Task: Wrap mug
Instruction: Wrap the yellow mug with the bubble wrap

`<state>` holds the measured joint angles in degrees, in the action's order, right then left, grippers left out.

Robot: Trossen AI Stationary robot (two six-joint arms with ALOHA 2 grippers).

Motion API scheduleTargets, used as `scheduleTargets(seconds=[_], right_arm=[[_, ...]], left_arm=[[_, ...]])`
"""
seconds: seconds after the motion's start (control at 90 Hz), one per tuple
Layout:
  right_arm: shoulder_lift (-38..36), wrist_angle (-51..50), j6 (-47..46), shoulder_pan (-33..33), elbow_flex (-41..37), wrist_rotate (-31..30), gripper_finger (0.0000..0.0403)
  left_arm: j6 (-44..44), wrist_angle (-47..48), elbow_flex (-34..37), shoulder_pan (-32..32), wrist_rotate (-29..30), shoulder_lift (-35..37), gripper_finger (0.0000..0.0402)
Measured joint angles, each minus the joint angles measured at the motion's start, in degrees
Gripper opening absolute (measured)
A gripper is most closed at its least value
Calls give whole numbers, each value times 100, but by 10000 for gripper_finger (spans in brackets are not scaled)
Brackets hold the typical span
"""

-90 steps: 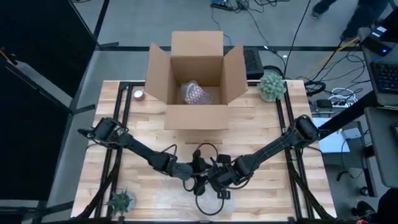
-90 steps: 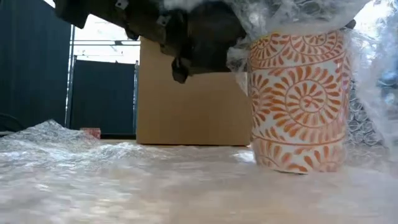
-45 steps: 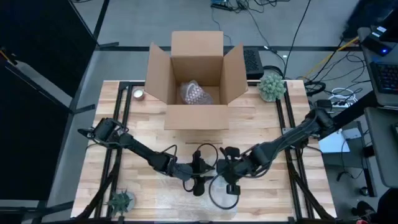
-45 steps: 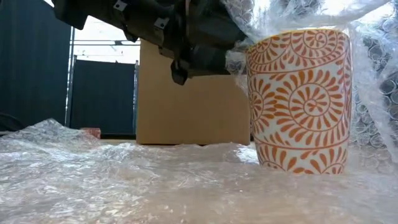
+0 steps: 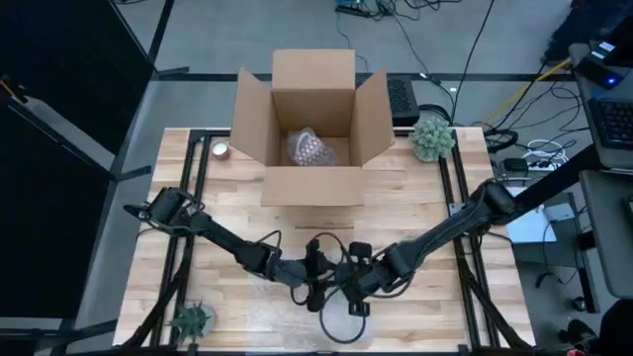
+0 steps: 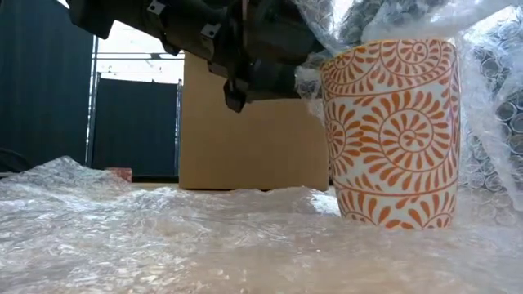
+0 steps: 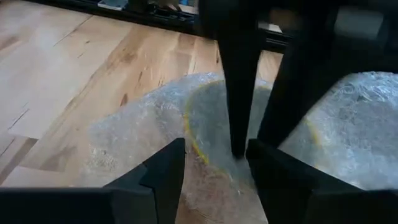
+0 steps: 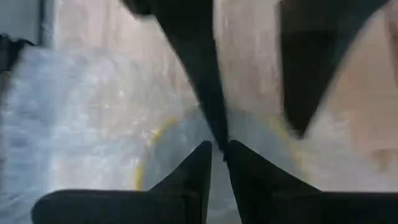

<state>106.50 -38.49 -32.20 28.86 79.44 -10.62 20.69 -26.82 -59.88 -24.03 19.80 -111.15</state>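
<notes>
Mug (image 6: 391,135), orange-patterned, stood upright on bubble wrap (image 6: 163,237) at the table's six o'clock edge, film draped over its rim, likely for folding round. Left gripper (image 5: 315,287) stood narrowly parted above the wrap; right gripper (image 5: 354,289) moved nearly closed above the mug's covered mouth. Cardboard box (image 5: 313,119) at twelve o'clock. No legible writing.

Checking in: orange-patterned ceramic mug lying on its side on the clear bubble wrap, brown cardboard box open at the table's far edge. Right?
Not quite. The orange-patterned ceramic mug stands upright on the clear bubble wrap, as the low view shows. The brown cardboard box is open at the far edge, as the high view shows.
</notes>
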Motion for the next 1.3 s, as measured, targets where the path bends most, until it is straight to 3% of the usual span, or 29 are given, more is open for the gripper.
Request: scheduleTargets(seconds=[0.356, 0.711, 0.856, 1.111, 1.3], right_arm=[[551, 21, -4, -40, 34, -7, 40], [-863, -572, -29, 27, -20, 55, 41], [-1213, -264, -105, 248, -19, 31, 41], [-715, 1103, 340, 681, -11, 65, 40], [-292, 908, 459, 470, -13, 6, 41]], left_arm=[[-4, -78, 4, 2, -23, -11, 164], [-9, -93, 4, 2, -23, -11, 164], [-9, -94, 4, 2, -21, -11, 164], [-7, -96, 4, 2, -21, -11, 164], [-4, -97, 4, 2, -18, -11, 164]])
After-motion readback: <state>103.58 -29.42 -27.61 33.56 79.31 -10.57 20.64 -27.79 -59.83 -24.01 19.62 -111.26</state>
